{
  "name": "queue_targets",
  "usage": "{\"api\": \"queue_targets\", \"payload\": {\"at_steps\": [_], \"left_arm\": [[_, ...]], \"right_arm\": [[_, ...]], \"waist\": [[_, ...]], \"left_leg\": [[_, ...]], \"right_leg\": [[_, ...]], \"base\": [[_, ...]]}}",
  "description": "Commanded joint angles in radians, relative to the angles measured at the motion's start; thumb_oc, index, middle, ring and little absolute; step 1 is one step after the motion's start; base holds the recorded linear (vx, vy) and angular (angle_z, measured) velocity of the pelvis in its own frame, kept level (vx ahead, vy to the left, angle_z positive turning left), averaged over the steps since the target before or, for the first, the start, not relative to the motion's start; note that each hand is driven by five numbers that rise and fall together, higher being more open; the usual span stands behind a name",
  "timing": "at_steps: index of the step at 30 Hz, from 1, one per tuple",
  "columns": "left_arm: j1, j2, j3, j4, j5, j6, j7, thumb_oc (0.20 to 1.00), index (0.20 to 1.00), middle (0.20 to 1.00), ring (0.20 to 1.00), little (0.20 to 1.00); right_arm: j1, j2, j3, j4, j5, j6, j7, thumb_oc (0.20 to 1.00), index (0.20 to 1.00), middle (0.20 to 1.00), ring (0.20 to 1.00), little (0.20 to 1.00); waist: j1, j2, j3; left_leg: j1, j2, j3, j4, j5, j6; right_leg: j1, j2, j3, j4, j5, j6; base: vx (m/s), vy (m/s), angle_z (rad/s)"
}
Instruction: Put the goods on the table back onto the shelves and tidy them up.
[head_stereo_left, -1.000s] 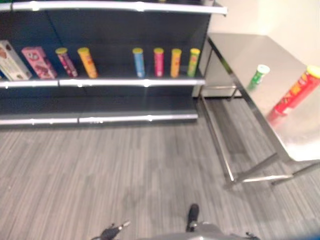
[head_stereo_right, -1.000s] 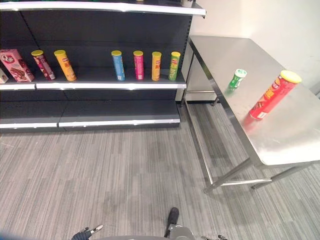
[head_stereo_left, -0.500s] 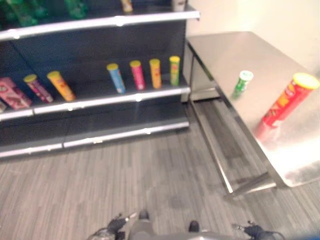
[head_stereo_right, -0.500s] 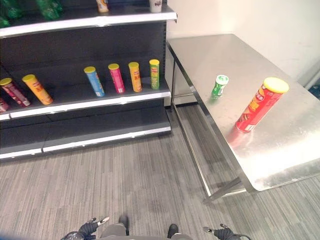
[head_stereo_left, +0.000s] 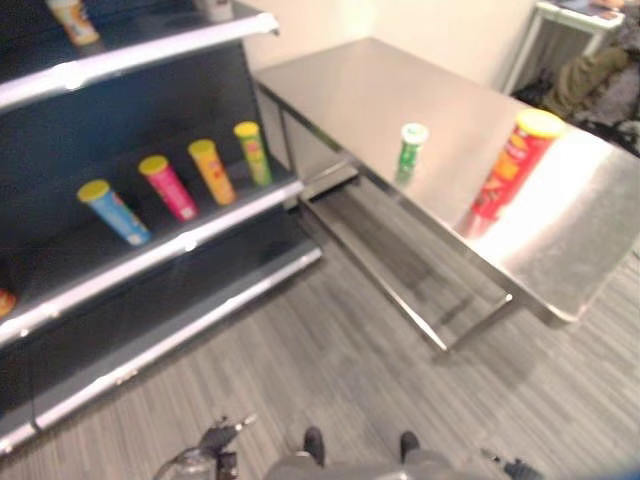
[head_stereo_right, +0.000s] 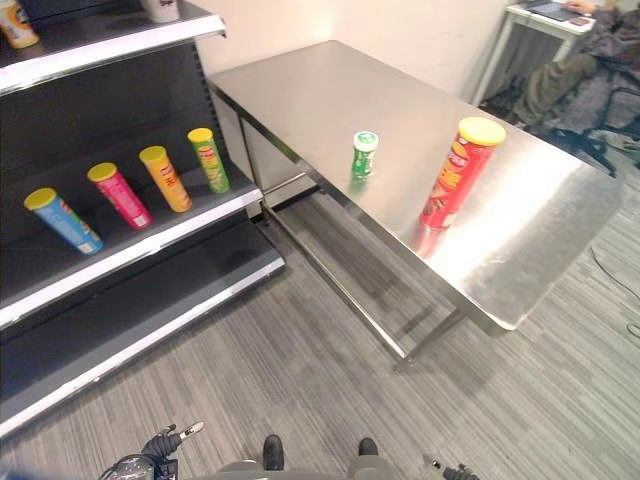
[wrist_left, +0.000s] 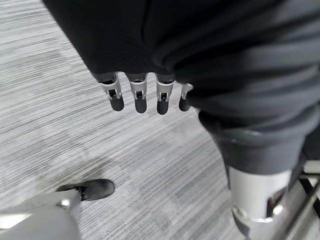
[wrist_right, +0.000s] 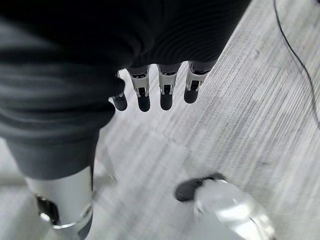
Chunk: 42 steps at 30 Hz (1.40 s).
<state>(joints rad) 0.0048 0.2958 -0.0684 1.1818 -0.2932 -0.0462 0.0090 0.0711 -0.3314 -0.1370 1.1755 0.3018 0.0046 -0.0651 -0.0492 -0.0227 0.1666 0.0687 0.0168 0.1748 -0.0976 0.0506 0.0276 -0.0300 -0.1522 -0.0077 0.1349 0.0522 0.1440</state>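
Goods outstanding on the table (head_stereo_right: 520, 270): one tall red can (head_stereo_right: 452, 172) with a yellow lid, upright, and one short green can (head_stereo_right: 364, 154), upright, near it and closer to the shelves (head_stereo_right: 120, 255). Both stand untouched and well away from either hand's fingers; neither is held.

Left hand (wrist_left: 145, 95): hanging at the robot's side over the grey floor (head_stereo_right: 300, 380), fingers straight and relaxed, slightly apart, nothing between them. Right hand (wrist_right: 155, 92): likewise hanging, fingers straight and side by side, holding nothing.

Progress, as judged: the restocking of these two items has not begun. Both cans are left to carry over, and the hands are far from them, so an approach to the table comes first.

Shelf contents: the middle shelf carries a row of four tall cans, blue (head_stereo_right: 62, 220), pink (head_stereo_right: 118, 196), orange (head_stereo_right: 165, 178) and green (head_stereo_right: 208, 159), each with a yellow lid, standing apart in line with free space beside them. The lower shelf is bare where visible. The top shelf holds two items at its edge, too cut off to identify.

A seated person (head_stereo_right: 575, 70) is beyond the table's far end.
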Motion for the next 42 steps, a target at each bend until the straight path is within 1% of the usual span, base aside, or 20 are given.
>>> {"api": "queue_targets", "payload": {"at_steps": [1, 3, 4, 6, 7, 9, 10, 12, 13, 17, 19, 21, 25, 31, 35, 36, 37, 38, 40, 42], "left_arm": [[-0.009, 0.028, 0.027, 0.026, 0.021, -0.023, 0.008, 1.0, 1.0, 1.0, 1.0, 1.0], [-0.022, 0.027, 0.025, 0.027, 0.03, -0.024, 0.007, 1.0, 1.0, 1.0, 1.0, 1.0], [-0.022, 0.027, 0.025, 0.027, 0.03, -0.024, 0.007, 1.0, 1.0, 1.0, 1.0, 1.0], [-0.012, 0.019, 0.041, 0.033, 0.055, -0.024, -0.006, 1.0, 1.0, 1.0, 1.0, 1.0], [-0.012, 0.017, 0.04, 0.033, 0.055, -0.024, -0.006, 1.0, 1.0, 1.0, 1.0, 1.0], [-0.008, 0.007, 0.037, 0.032, 0.07, -0.024, -0.015, 1.0, 1.0, 1.0, 1.0, 1.0], [-0.008, 0.006, 0.037, 0.032, 0.07, -0.024, -0.015, 1.0, 1.0, 1.0, 1.0, 1.0], [0.002, -0.008, 0.023, 0.014, 0.082, -0.026, -0.023, 1.0, 1.0, 1.0, 1.0, 1.0], [0.013, -0.016, 0.007, -0.007, 0.093, -0.026, -0.032, 1.0, 1.0, 1.0, 1.0, 1.0], [0.035, -0.021, -0.009, -0.028, 0.1, -0.028, -0.045, 1.0, 1.0, 1.0, 1.0, 1.0], [0.04, -0.02, -0.012, -0.028, 0.1, -0.028, -0.049, 1.0, 1.0, 1.0, 1.0, 1.0], [0.059, -0.013, -0.027, -0.035, 0.097, -0.029, -0.063, 1.0, 1.0, 1.0, 1.0, 1.0], [0.074, -0.01, -0.026, -0.036, 0.092, -0.029, -0.069, 1.0, 1.0, 1.0, 1.0, 1.0], [0.09, 0.0, -0.036, -0.045, 0.078, -0.025, -0.059, 1.0, 1.0, 1.0, 1.0, 1.0], [0.09, 0.009, -0.033, -0.062, 0.057, -0.027, -0.05, 1.0, 1.0, 1.0, 1.0, 1.0], [0.088, 0.017, -0.039, -0.106, 0.04, -0.028, -0.046, 1.0, 1.0, 1.0, 1.0, 1.0], [0.088, 0.018, -0.039, -0.107, 0.039, -0.027, -0.046, 1.0, 1.0, 1.0, 1.0, 1.0], [0.084, 0.018, -0.051, -0.128, 0.028, -0.027, -0.045, 1.0, 1.0, 1.0, 1.0, 1.0], [0.083, 0.016, -0.054, -0.135, 0.023, -0.024, -0.044, 1.0, 1.0, 1.0, 1.0, 1.0], [0.084, 0.01, -0.055, -0.131, 0.024, -0.02, -0.047, 1.0, 1.0, 1.0, 1.0, 1.0]], "right_arm": [[-0.003, -0.084, -0.065, -0.069, 0.122, -0.046, -0.063, 1.0, 1.0, 1.0, 1.0, 1.0], [0.03, -0.148, -0.18, -0.103, 0.191, -0.062, -0.076, 1.0, 1.0, 1.0, 1.0, 1.0], [0.03, -0.148, -0.18, -0.103, 0.191, -0.062, -0.076, 1.0, 1.0, 1.0, 1.0, 1.0], [0.096, -0.224, -0.349, -0.243, 0.283, -0.112, -0.074, 1.0, 1.0, 1.0, 1.0, 1.0], [0.099, -0.224, -0.352, -0.246, 0.282, -0.111, -0.074, 1.0, 1.0, 1.0, 1.0, 1.0], [0.094, -0.296, -0.414, -0.429, 0.3, -0.163, -0.072, 1.0, 1.0, 1.0, 1.0, 1.0], [0.097, -0.296, -0.417, -0.434, 0.299, -0.161, -0.074, 1.0, 1.0, 1.0, 1.0, 1.0], [0.066, -0.365, -0.446, -0.636, 0.285, -0.201, -0.071, 1.0, 1.0, 1.0, 1.0, 1.0], [0.031, -0.402, -0.432, -0.78, 0.256, -0.224, -0.074, 1.0, 1.0, 1.0, 1.0, 1.0], [-0.041, -0.47, -0.401, -0.908, 0.263, -0.249, -0.042, 1.0, 1.0, 1.0, 1.0, 1.0], [-0.062, -0.485, -0.382, -0.92, 0.279, -0.249, -0.022, 1.0, 1.0, 1.0, 1.0, 1.0], [-0.123, -0.556, -0.315, -0.904, 0.297, -0.234, 0.028, 1.0, 1.0, 1.0, 1.0, 1.0], [-0.169, -0.592, -0.262, -0.879, 0.297, -0.22, 0.057, 1.0, 1.0, 1.0, 1.0, 1.0], [-0.292, -0.655, -0.11, -0.803, 0.202, -0.192, 0.036, 1.0, 1.0, 1.0, 1.0, 1.0], [-0.332, -0.654, -0.079, -0.799, 0.182, -0.19, 0.011, 1.0, 1.0, 1.0, 1.0, 1.0], [-0.357, -0.661, -0.077, -0.809, 0.176, -0.197, -0.009, 1.0, 1.0, 1.0, 1.0, 1.0], [-0.357, -0.661, -0.078, -0.809, 0.176, -0.197, -0.009, 1.0, 1.0, 1.0, 1.0, 1.0], [-0.372, -0.665, -0.083, -0.794, 0.174, -0.2, -0.03, 1.0, 1.0, 1.0, 1.0, 1.0], [-0.378, -0.664, -0.084, -0.787, 0.169, -0.196, -0.039, 1.0, 1.0, 1.0, 1.0, 1.0], [-0.37, -0.656, -0.097, -0.79, 0.158, -0.192, -0.049, 1.0, 1.0, 1.0, 1.0, 1.0]], "waist": [[-0.011, 0.008, 0.006], [-0.033, 0.003, 0.0], [-0.033, 0.004, 0.001], [-0.05, -0.017, -0.038], [-0.049, -0.015, -0.039], [-0.055, -0.02, -0.058], [-0.055, -0.018, -0.058], [-0.048, -0.017, -0.076], [-0.035, -0.017, -0.084], [-0.011, -0.014, -0.099], [-0.004, -0.013, -0.1], [0.023, -0.015, -0.105], [0.037, -0.014, -0.107], [0.071, -0.007, -0.1], [0.079, -0.006, -0.085], [0.092, -0.02, -0.045], [0.09, -0.02, -0.045], [0.099, -0.028, -0.021], [0.1, -0.032, -0.019], [0.104, -0.036, -0.032]], "left_leg": [[0.029, 0.002, -0.035, 0.01, -0.099, -0.038], [0.036, 0.003, -0.037, 0.01, -0.11, -0.043], [0.036, 0.003, -0.038, 0.01, -0.11, -0.043], [0.052, -0.001, -0.029, 0.01, -0.128, -0.048], [0.052, 0.0, -0.029, 0.01, -0.128, -0.048], [0.054, 0.01, -0.03, 0.01, -0.131, -0.06], [0.054, 0.011, -0.031, 0.01, -0.131, -0.06], [0.058, 0.025, -0.04, 0.01, -0.134, -0.075], [0.061, 0.034, -0.044, 0.01, -0.133, -0.084], [0.067, 0.051, -0.053, 0.01, -0.131, -0.1], [0.069, 0.055, -0.055, 0.01, -0.129, -0.105], [0.07, 0.065, -0.061, 0.01, -0.12, -0.117], [0.066, 0.074, -0.071, 0.01, -0.112, -0.125], [0.042, 0.091, -0.098, 0.01, -0.084, -0.145], [0.028, 0.109, -0.112, 0.024, -0.064, -0.157], [-0.049, 0.109, -0.138, 0.172, -0.072, -0.171], [-0.057, 0.109, -0.142, 0.184, -0.077, -0.171], [-0.113, 0.091, -0.147, 0.255, -0.068, -0.175], [-0.135, 0.078, -0.144, 0.252, -0.078, -0.166], [-0.169, 0.046, -0.127, 0.199, -0.069, -0.145]], "right_leg": [[-0.081, -0.005, -0.026, 0.075, -0.003, 0.061], [-0.076, -0.026, -0.035, -0.019, 0.011, 0.058], [-0.074, -0.025, -0.036, -0.02, 0.012, 0.058], [-0.039, -0.041, -0.039, -0.093, 0.037, 0.068], [-0.036, -0.041, -0.041, -0.096, 0.039, 0.068], [-0.014, -0.035, -0.052, -0.132, 0.036, 0.065], [-0.012, -0.035, -0.054, -0.134, 0.036, 0.065], [0.019, -0.028, -0.076, -0.165, 0.028, 0.063], [0.036, -0.024, -0.09, -0.177, 0.02, 0.061], [0.072, -0.014, -0.12, -0.2, 0.005, 0.054], [0.08, -0.012, -0.125, -0.204, 0.001, 0.051], [0.099, -0.005, -0.141, -0.211, -0.01, 0.044], [0.112, -0.001, -0.157, -0.216, -0.019, 0.04], [0.121, 0.014, -0.188, -0.221, -0.035, 0.023], [0.124, 0.029, -0.198, -0.221, -0.051, 0.005], [0.136, 0.031, -0.208, -0.222, -0.061, -0.014], [0.135, 0.031, -0.211, -0.222, -0.061, -0.014], [0.143, 0.024, -0.237, -0.222, -0.07, -0.019], [0.145, 0.018, -0.251, -0.222, -0.072, -0.014], [0.146, 0.017, -0.26, -0.222, -0.069, -0.006]], "base": [[0.08, 0.058, -0.72], [0.07, 0.001, -0.36], [0.1, 0.012, 0.0], [0.16, -0.058, 0.23], [0.12, -0.077, 0.1], [0.09, -0.063, -0.11], [0.12, -0.097, -0.11], [0.11, -0.109, 0.03], [0.07, -0.085, 0.19], [0.06, -0.073, 0.16], [0.04, -0.052, 0.18], [0.03, -0.08, 0.2], [0.01, -0.05, 0.16], [-0.01, -0.084, 0.14], [-0.02, -0.101, 0.2], [-0.09, -0.122, 0.17], [-0.13, -0.128, 0.27], [-0.06, -0.031, 0.34], [-0.02, -0.009, 0.51], [0.07, 0.04, 0.47]]}}
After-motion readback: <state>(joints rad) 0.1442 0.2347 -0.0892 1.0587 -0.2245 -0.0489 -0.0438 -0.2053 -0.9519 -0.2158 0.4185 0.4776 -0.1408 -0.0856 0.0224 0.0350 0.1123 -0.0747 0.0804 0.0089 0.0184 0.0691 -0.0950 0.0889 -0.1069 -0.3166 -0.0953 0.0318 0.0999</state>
